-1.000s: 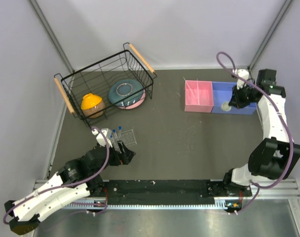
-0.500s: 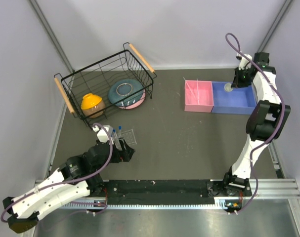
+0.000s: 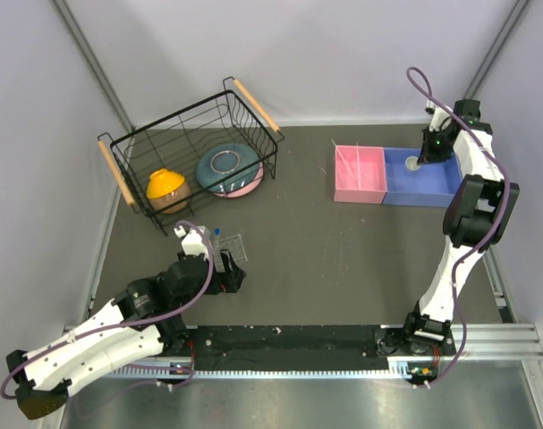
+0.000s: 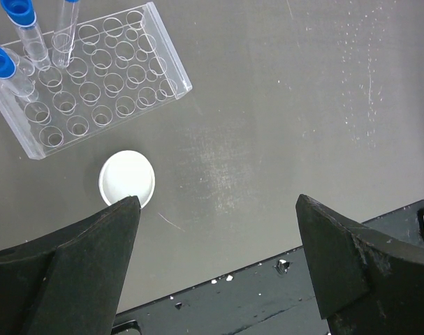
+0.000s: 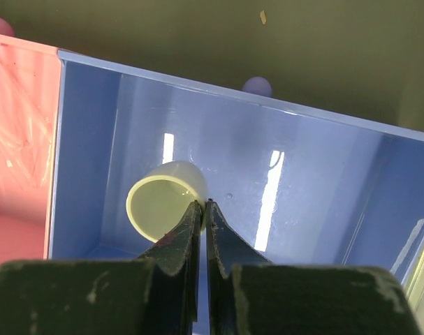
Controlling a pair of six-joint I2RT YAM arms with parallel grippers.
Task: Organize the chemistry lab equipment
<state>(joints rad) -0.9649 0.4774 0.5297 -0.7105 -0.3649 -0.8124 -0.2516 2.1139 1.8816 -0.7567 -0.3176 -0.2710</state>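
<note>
My right gripper (image 5: 202,204) is shut on the rim of a small white round cup (image 5: 161,202) and holds it tilted over the blue bin (image 5: 323,181); it shows in the top view (image 3: 412,163). My left gripper (image 4: 215,223) is open and empty above the table, next to the second white cup (image 4: 127,179). The clear flat tube rack (image 4: 93,77) lies beyond it with blue-capped tubes (image 4: 19,14) standing at its left end; the rack also shows in the top view (image 3: 228,244). Thin clear rods (image 3: 353,165) lie in the pink bin (image 3: 360,174).
A black wire basket (image 3: 186,152) at the back left holds an orange bowl (image 3: 165,186) and a teal-pink bowl (image 3: 227,169). The pink and blue bins (image 3: 423,179) stand side by side at the back right. A black rail (image 4: 281,300) runs along the near edge.
My right gripper has carried the white cup from the blue bin's front to over its back left corner. My left arm has shifted slightly near the rack.
</note>
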